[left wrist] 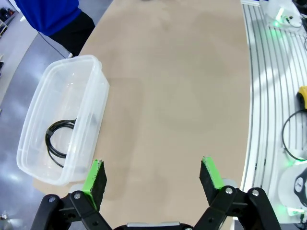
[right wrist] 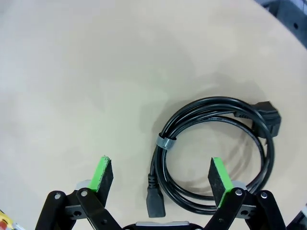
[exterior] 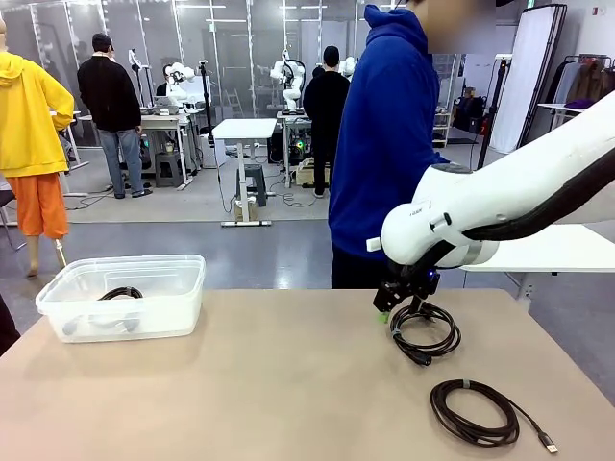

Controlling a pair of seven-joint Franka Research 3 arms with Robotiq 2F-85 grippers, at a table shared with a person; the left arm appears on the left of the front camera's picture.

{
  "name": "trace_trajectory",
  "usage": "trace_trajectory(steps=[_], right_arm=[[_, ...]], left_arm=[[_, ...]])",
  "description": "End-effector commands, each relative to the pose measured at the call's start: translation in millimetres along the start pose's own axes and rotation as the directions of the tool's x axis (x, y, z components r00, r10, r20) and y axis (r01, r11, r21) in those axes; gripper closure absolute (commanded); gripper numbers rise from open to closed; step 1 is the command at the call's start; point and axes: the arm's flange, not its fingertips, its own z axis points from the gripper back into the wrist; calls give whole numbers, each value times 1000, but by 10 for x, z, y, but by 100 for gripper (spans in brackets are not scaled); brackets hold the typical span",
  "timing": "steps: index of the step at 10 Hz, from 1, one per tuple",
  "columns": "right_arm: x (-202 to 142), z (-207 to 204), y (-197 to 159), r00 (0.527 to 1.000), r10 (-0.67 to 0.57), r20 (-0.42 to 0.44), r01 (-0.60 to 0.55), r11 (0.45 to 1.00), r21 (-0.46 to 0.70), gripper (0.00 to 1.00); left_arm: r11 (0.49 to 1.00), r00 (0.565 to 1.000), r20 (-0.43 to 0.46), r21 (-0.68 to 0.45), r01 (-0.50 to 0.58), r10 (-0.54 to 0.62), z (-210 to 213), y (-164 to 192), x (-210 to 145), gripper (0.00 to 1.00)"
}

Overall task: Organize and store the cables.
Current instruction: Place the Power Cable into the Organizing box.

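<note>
A coiled black cable (exterior: 444, 348) bound by a small grey tie (right wrist: 166, 142) lies on the table at the far right. My right gripper (exterior: 390, 315) hangs open just above this cable's left side; in the right wrist view the cable (right wrist: 211, 108) lies between and beyond the green pads, untouched. A second coiled cable (exterior: 444, 408) with a USB plug rests nearer the front right edge. A third cable (exterior: 120, 292) lies inside the clear plastic bin (exterior: 135, 312) at the left. My left gripper (left wrist: 153, 175) stands open high over the table, beside the bin (left wrist: 91, 86) and its cable (left wrist: 57, 139).
A person in a blue hoodie (exterior: 384, 144) stands at the far edge, behind the right arm. The tan tabletop (exterior: 269, 384) stretches bare between bin and cables. An aluminium rail with other gear (left wrist: 268, 96) borders the table in the left wrist view.
</note>
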Motion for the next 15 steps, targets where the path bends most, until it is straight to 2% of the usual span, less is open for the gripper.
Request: trace_trajectory(steps=[1,4,10,12,13,14,15], right_arm=[[130,-72,18,998,-58,-33,58,998,-3,0],[160,-290,37,994,-72,-80,73,997,9,0],[228,-475,31,990,-85,-114,88,996,22,0],[224,-514,43,989,-80,-121,84,996,23,20],[222,-522,46,989,-79,-124,83,996,24,40],[223,-534,49,989,-77,-130,81,996,26,54],[226,-548,59,988,-76,-135,81,996,27,74]], left_arm=[[1000,1000,21,1,12,-12,-3,-21,6,1],[1000,1000,21,1,12,-12,-3,-21,6,1],[1000,1000,21,1,12,-12,-3,-21,6,1],[1000,1000,21,1,12,-12,-3,-21,6,1],[1000,1000,21,1,12,-12,-3,-21,6,1],[1000,1000,21,1,12,-12,-3,-21,6,1],[1000,1000,21,1,12,-12,-3,-21,6,1]])
